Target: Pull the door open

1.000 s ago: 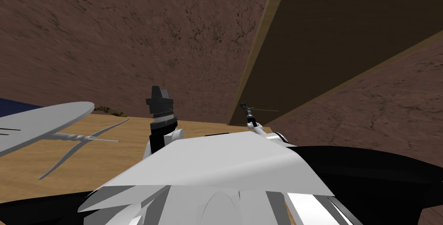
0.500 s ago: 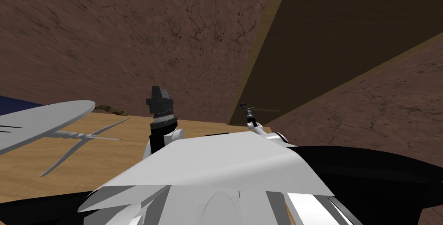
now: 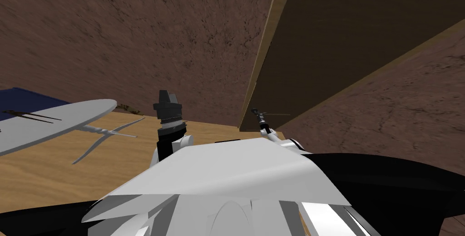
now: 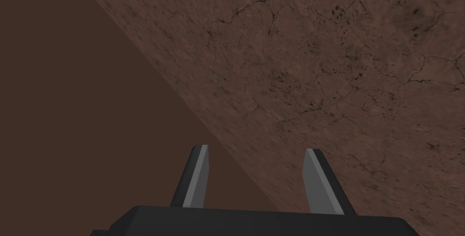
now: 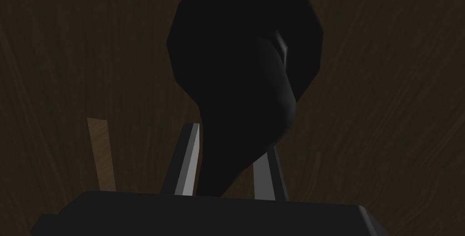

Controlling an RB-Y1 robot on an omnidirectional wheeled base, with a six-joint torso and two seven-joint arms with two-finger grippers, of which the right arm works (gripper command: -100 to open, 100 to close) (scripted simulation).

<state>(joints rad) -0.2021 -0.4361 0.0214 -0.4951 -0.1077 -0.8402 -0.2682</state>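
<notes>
A cracked brown wall (image 3: pixel 136 33) takes up most of the head view; set into it on my right is the dark wooden door (image 3: pixel 363 24), with a paler tan strip (image 3: pixel 265 51) along the side nearer the middle; whether the door has come off its frame at all I cannot tell; below lies a light wooden floor (image 3: pixel 59 174), and off to my left stands a round pale grey bench (image 3: pixel 68 120) on a thin pedestal, well apart from the door and no part of this job

The left arm is raised in front of the wall; its left hand (image 4: pixel 256 148) is released, the two blades standing wide apart with nothing between them

The right hand (image 5: pixel 234 138) is up against the door and nearer to it by far; it is clenched on the dark handle (image 5: pixel 245 51), whose broad rounded head sits against the door while a narrower neck runs down between the fingers (image 5: pixel 188 165); both blades press its sides

The relation that matters: the handle lies straight ahead of the right hand, with the door's face square behind it; so, as I judge it, the pull must come back toward my chest and curve away from the tan strip if the hinges sit on the far side; the grip is across a thin neck, and a crooked pull could slide the blades off it
</notes>
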